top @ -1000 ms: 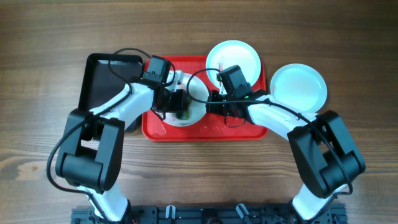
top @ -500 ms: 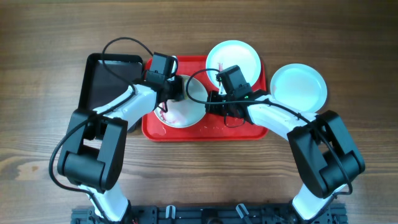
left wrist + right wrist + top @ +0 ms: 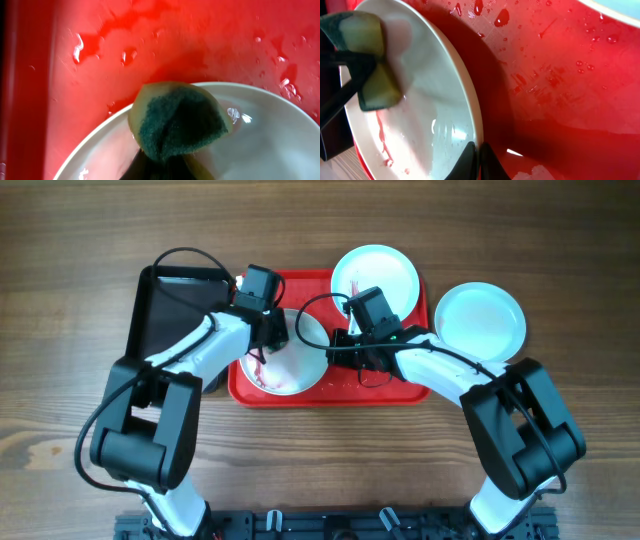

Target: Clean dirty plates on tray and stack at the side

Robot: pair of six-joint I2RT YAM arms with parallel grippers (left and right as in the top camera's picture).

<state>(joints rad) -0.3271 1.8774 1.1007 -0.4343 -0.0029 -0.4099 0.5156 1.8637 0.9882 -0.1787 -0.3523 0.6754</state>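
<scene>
The red tray [image 3: 392, 388] lies mid-table, wet with droplets. My right gripper [image 3: 336, 344] is shut on the right rim of the white plate [image 3: 298, 366] and holds it tilted over the tray's left half; the right wrist view shows the jaws [image 3: 479, 156] pinching the rim [image 3: 470, 107]. My left gripper [image 3: 274, 332] is shut on a green-and-yellow sponge [image 3: 179, 124] pressed on the plate's far-left rim [image 3: 265, 145]. Red streaks [image 3: 382, 139] run down the plate. A pale mint-blue plate [image 3: 376, 274] lies on the tray's far right. Another mint-blue plate [image 3: 480, 318] lies on the table, right of the tray.
A black tray [image 3: 172, 302] sits just left of the red tray, under the left arm. The right arm's cable loops over the red tray, the left arm's over the black tray. Bare wooden tabletop [image 3: 320, 220] surrounds the trays.
My left gripper has carried the sponge from the plate's middle up to its far-left rim. Red streaks now show on the plate's lower left. The right gripper has held still.
</scene>
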